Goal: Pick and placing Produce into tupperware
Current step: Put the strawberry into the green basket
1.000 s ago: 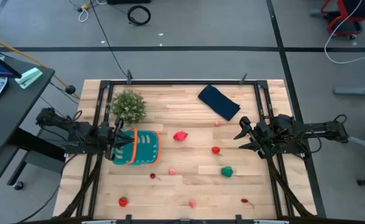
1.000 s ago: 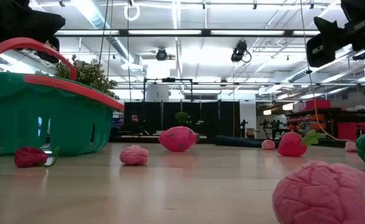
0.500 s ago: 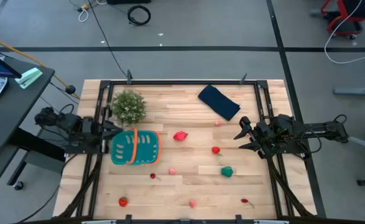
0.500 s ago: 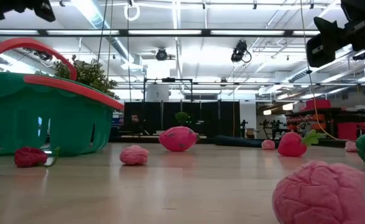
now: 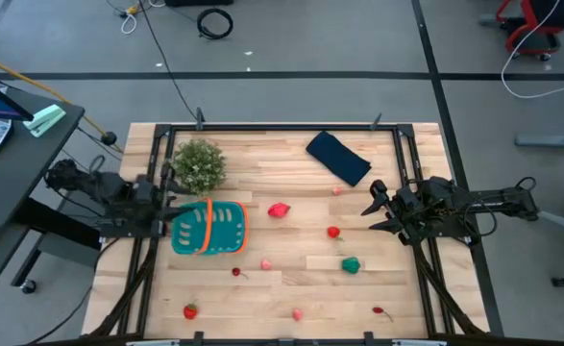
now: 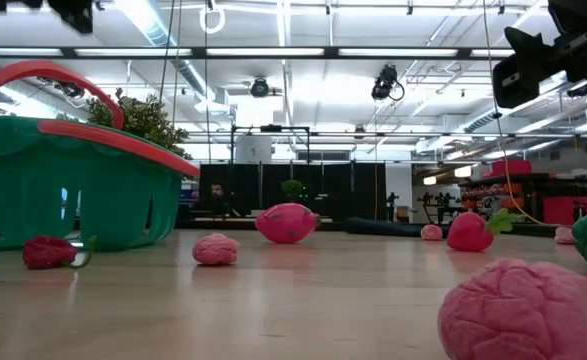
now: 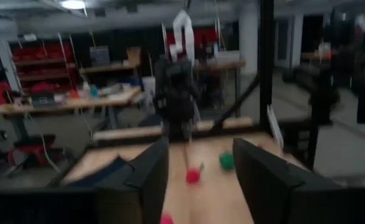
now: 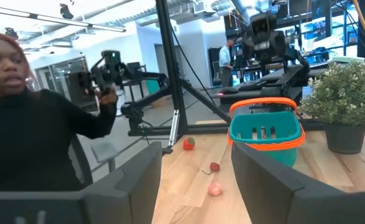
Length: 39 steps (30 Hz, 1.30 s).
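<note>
The tupperware (image 5: pixel 214 229), a teal basket with an orange rim and handle, stands on the table's left part and also shows in the low view (image 6: pixel 63 190) and the right wrist view (image 8: pixel 266 134). Produce lies loose on the wood: a pink-red piece (image 5: pixel 279 210), a red one (image 5: pixel 333 232), a green one (image 5: pixel 351 264), and several small red and pink ones near the front edge. My left gripper (image 5: pixel 166 204) hangs open, raised, over the basket's left rim. My right gripper (image 5: pixel 370 204) waits open at the right side.
A bushy potted plant (image 5: pixel 199 163) stands just behind the basket. A dark blue folded cloth (image 5: pixel 339 157) lies at the far right. A black frame rail (image 5: pixel 282 127) edges the table. A person (image 8: pixel 27 112) stands beyond the table's left side.
My left gripper has risen higher over the basket's left rim. In the low view it has climbed almost out of the picture. The basket stays where it was.
</note>
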Available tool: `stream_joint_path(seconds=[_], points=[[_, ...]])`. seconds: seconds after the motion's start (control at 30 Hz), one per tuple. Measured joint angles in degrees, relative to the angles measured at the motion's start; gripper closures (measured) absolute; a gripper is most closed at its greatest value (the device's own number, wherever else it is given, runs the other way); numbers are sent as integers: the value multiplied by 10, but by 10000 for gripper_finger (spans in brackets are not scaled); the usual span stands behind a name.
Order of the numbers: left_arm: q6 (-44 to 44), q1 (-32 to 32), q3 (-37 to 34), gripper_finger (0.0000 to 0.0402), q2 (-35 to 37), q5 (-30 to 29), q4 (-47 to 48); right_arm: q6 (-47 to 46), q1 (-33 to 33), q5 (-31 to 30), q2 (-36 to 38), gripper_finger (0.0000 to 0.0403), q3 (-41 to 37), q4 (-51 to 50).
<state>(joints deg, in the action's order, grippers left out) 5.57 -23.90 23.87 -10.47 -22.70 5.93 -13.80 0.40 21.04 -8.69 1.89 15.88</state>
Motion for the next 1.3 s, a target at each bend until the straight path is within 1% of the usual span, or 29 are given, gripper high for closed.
stream_joint_path(seconds=[0.07, 0.13, 0.2, 0.27, 0.33, 0.4, 0.5, 0.57, 0.63, 0.77, 0.87, 0.97, 1.03, 1.1, 1.3], points=[[-22, 0, 49, 202, -27, 0, 5, 0, 0, 0, 0, 199, 0, 0], [-71, 0, 104, 199, -56, -1, 39, 0, 0, 0, 0, 199, 0, 0], [-142, 0, 160, 200, -88, 0, 103, 0, 0, 0, 0, 199, 0, 0], [-211, -2, 207, 206, -125, 1, 186, 0, 0, 0, 0, 199, 0, 0], [-254, -5, 239, 214, -165, 19, 263, 0, 0, 0, 0, 199, 0, 0], [-277, -9, 259, 220, -212, 32, 293, 23, 0, 0, 0, 199, 0, 0], [-293, -18, 276, 227, -279, 76, 298, 65, 0, 0, 0, 199, 0, 0], [-311, -28, 285, 229, -325, 104, 293, 73, 0, 0, 0, 199, 0, 0], [-340, -43, 285, 229, -365, 118, 298, 74, 0, 0, 0, 199, 0, 0], [-439, -79, 285, 230, -442, 155, 309, 103, 0, 0, 0, 199, 0, 0], [-512, -113, 285, 230, -496, 211, 309, 104, 0, 0, 0, 199, 0, 0], [-551, -156, 285, 230, -549, 265, 297, 105, 0, 0, 0, 199, 0, 0], [-587, -181, 285, 230, -581, 280, 281, 105, 0, 0, 0, 199, 0, 0], [-626, -199, 285, 230, -608, 283, 267, 105, 0, 0, 0, 199, 0, 0], [-743, -235, 285, 230, -688, 279, 279, 109, 0, 0, 0, 199, 0, 0]])
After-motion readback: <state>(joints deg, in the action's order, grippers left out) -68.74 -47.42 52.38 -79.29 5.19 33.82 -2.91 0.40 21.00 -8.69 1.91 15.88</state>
